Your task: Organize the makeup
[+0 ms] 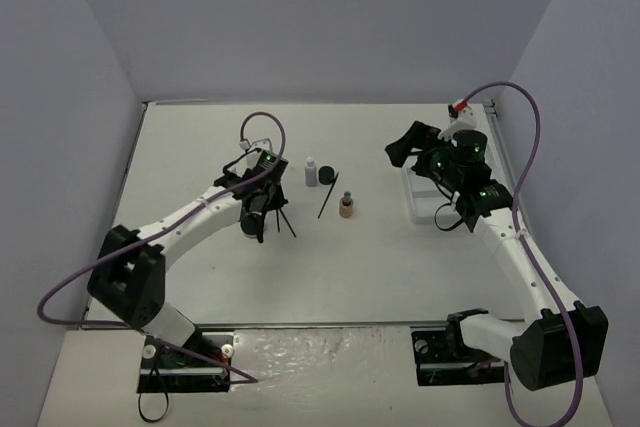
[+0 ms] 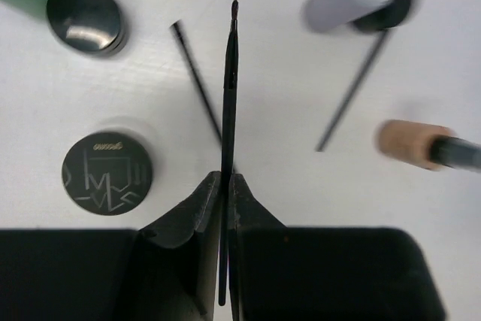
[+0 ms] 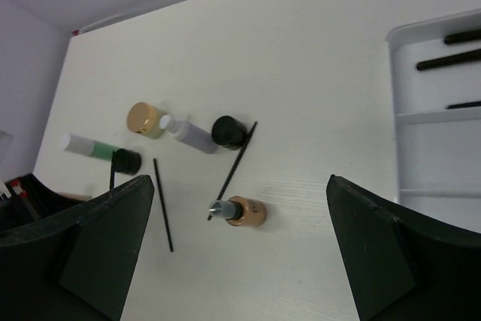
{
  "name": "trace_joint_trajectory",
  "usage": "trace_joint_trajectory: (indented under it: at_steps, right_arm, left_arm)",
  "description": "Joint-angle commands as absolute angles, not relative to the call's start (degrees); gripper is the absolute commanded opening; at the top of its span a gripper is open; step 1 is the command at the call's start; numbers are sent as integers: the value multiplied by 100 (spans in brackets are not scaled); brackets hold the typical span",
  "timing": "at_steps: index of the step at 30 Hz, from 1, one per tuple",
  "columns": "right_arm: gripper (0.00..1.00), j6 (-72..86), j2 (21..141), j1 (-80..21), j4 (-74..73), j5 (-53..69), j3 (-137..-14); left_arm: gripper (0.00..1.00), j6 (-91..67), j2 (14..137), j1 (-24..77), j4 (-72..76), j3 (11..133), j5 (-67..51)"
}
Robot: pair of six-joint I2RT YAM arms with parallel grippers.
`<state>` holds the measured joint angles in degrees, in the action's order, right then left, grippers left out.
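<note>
left claw (image 2: 227, 180) clamped on thin black brush (image 2: 230, 73), 9 o'clock of table (image 1: 400, 267) centre | tan bottle (image 1: 346, 208) standing at its 3 o'clock | right claw (image 3: 240, 253) spread wide, empty, by white tray (image 3: 394, 73) at table's 3 o'clock

White table (image 1: 400, 277), mid area: tan jar (image 3: 144, 119), clear-grey bottle (image 3: 188, 134) just beside black jar (image 3: 228, 131), green bottle (image 3: 90, 147) by 2nd black jar (image 3: 125, 161), tan bottle (image 3: 244, 211), thin black brush (image 3: 234, 169), 2nd brush (image 3: 163, 204). White tray (image 3: 393, 73) at rt side.
</note>
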<state>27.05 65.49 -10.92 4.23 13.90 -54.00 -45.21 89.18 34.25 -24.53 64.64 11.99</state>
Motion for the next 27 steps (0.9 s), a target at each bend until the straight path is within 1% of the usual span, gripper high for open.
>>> trace_joint_trajectory:
  at_steps: [1,5,8,10,11,12,14,18,22,27]
  right_arm:
    - [95,2575,6444,-1418,1580,2705,-5702]
    - [91,2897,6622,-1854,2058,3171,-5788]
    - [87,3013,6816,-2182,2350,3234,-5869]
    - [84,3131,6910,-2349,2535,3226,-5862]
    - [84,3190,6952,-2425,2635,3234,-5862]
    - [81,3289,7046,-2558,2785,3245,-5851]
    - [76,3406,7180,-2722,2949,3255,-5873]
    - [70,3455,7376,-3006,3057,3101,-5922]
    - [66,3479,7462,-3070,3094,2991,-5902]
    - [57,3512,7481,-3076,3106,2912,-5865]
  left_arm:
    - [0,-3695,7717,3582,-1090,6215,499]
    - [0,-3286,7225,3656,-189,6050,-139]
    - [0,-3192,7069,3708,280,5995,-614]
    - [0,-3182,7013,3761,560,5994,-802]
    - [0,-3182,6996,3762,562,5994,-869]
    - [0,-3171,6985,3822,678,6033,-947]
    - [0,-3105,6979,3981,836,6091,-1019]
    - [0,-3110,6962,4076,1064,6151,-1078]
    - [0,-3138,6963,4104,1187,6216,-1165]
    - [0,-3147,6988,4123,1298,6217,-1256]
